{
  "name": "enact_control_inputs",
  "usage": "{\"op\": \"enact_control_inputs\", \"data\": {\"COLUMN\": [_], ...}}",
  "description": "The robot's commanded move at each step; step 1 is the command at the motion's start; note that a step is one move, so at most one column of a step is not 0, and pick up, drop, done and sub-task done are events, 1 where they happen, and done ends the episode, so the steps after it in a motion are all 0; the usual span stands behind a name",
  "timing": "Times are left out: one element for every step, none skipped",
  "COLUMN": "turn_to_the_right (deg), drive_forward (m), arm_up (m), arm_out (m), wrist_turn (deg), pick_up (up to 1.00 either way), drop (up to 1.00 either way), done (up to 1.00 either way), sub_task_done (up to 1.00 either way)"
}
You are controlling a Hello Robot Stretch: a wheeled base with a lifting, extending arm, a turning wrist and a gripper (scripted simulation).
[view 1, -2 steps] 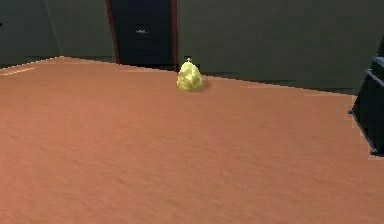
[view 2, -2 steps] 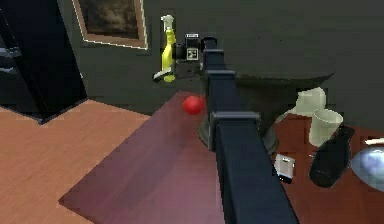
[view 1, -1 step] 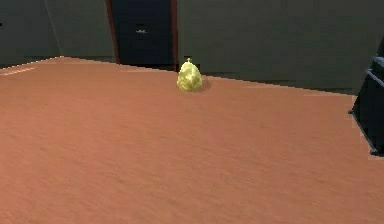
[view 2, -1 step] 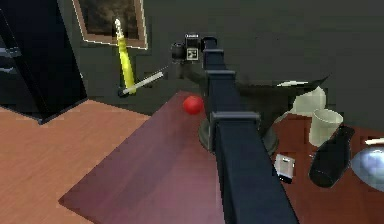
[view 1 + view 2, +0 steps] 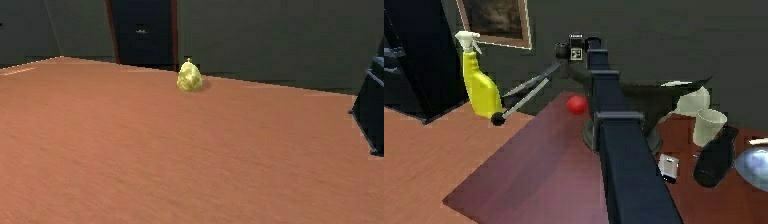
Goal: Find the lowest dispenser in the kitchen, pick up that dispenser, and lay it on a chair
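The gripper (image 5: 502,106) is reaching out from the arm (image 5: 629,160) beyond the far side of the table (image 5: 524,175). The bottle (image 5: 479,85), yellow with a white trigger head, is hanging upright at the fingers' end, clear of table and floor. So the gripper is holding it, though how the fingers are set on it cannot be told. This bottle is fitting the task's dispenser, so the pick-up is looking done and the carrying is in hand. It is probably being held high and out to the side so that it passes above the things on the table: 1 red ball (image 5: 576,103) nearest the arm, and a white cup (image 5: 709,125) and a dark jug (image 5: 714,160) further along. Behind the bottle a dark cabinet (image 5: 414,65) is standing near, and a picture (image 5: 494,18) is hanging on the wall, so a turn of the base is risking a knock there. In the forward view the wooden floor (image 5: 150,150) is lying bare up to 1 yellow-green blob (image 5: 189,77) before a dark door (image 5: 145,30). The next move is calling for a drive to find a chair, then a lowering of the bottle onto its seat.
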Motion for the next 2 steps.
{"op": "enact_control_inputs", "data": {"turn_to_the_right": [0.0, 0.0], "drive_forward": [0.00, 0.00], "arm_up": [0.00, 0.00], "arm_out": [0.00, -0.46], "wrist_turn": [-21.0, 0.0], "pick_up": [0.00, 0.00], "drop": [0.00, 0.00], "done": [0.00, 0.00], "sub_task_done": [0.00, 0.00]}}
